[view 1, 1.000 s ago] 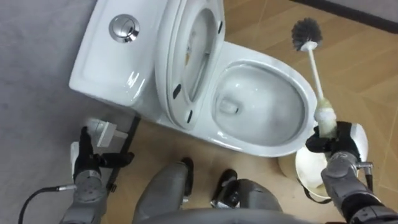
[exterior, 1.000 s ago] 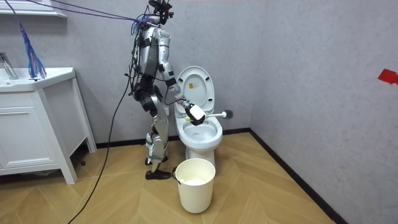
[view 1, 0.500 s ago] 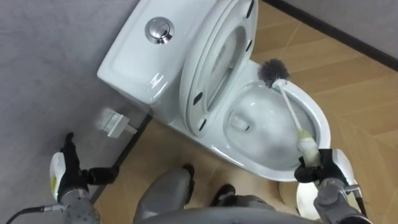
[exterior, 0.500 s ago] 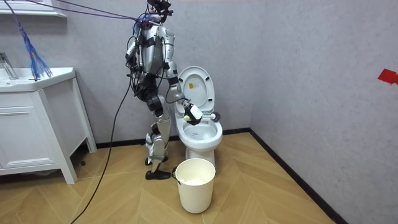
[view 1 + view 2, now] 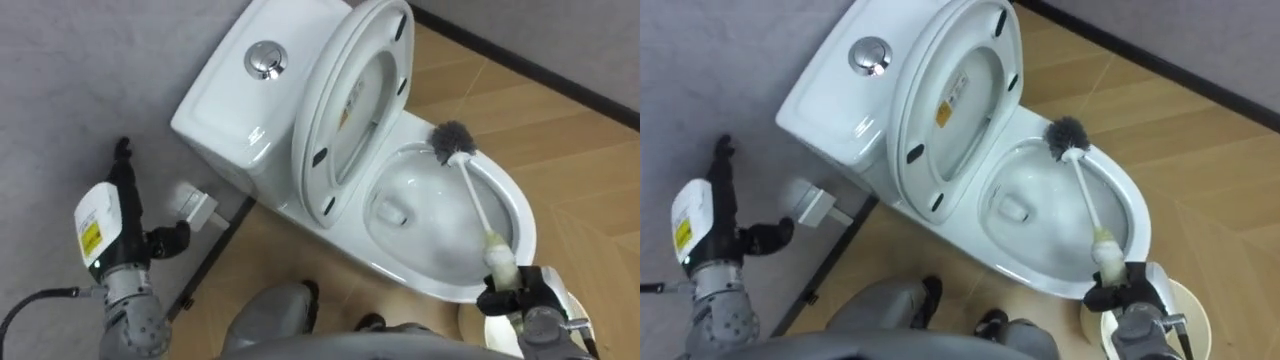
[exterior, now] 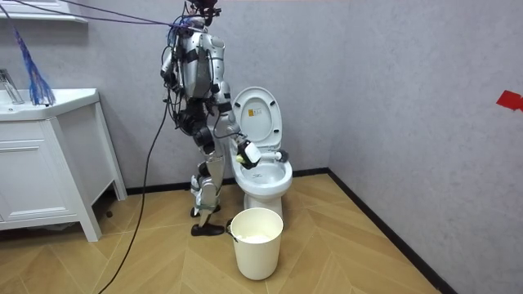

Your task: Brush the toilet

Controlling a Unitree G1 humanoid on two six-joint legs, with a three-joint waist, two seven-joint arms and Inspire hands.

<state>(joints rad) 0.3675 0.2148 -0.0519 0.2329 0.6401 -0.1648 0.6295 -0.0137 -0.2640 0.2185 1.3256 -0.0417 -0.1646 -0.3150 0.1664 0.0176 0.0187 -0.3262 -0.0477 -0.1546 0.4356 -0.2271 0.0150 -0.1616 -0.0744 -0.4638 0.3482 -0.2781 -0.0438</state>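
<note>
1 toilet point(image 5: 240, 110), lid point(image 5: 355, 100) up, brush point(image 5: 475, 200) over bowl point(image 5: 420, 215), wood floor point(image 5: 560, 130), grey wall point(image 5: 80, 60), bucket point(image 6: 257, 242)

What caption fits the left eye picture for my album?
The robot's right hand holds a toilet brush, bristles at the far rim of the open toilet.

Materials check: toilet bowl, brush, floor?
Toilet bowl: glazed ceramic by its look, glossy white with sharp highlights.
Brush: likely plastic, smooth white handle, dark grey stiff bristles.
Floor: wood or wood-look laminate, matte tan planks in herringbone; cannot tell which.
</note>
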